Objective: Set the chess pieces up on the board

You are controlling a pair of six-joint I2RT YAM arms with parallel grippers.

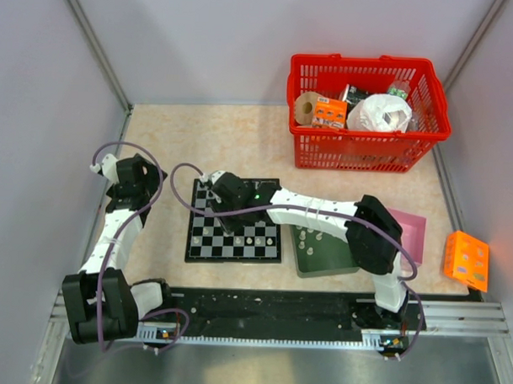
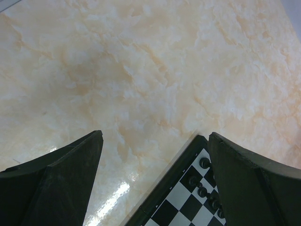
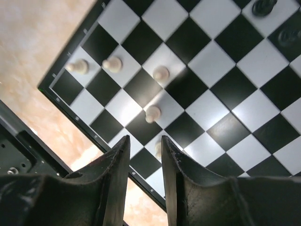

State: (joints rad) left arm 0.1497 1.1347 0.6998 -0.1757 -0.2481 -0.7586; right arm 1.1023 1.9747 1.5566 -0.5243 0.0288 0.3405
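Note:
The checkered board (image 1: 206, 241) lies in the middle of the table. My right gripper (image 1: 231, 227) hangs low over its near rows, jaws open a little with nothing gripped (image 3: 145, 138). One whitish piece (image 3: 158, 148) stands on a white square just past the right fingertip, partly hidden by it. More whitish pieces (image 3: 152, 113) (image 3: 112, 64) stand near the board's edge, and black pieces (image 3: 262, 5) stand farther in. My left gripper (image 1: 149, 176) is wide open and empty (image 2: 155, 135) over bare table left of the board. It sees a board corner (image 2: 181, 197) with black pieces (image 2: 204, 163).
A dark green tray (image 1: 330, 258) with whitish pieces (image 1: 310, 236) lies right of the board, under my right arm. A pink box (image 1: 411, 231) sits beside it. A red basket (image 1: 369, 112) of items stands at the back right, an orange block (image 1: 466, 260) at the far right.

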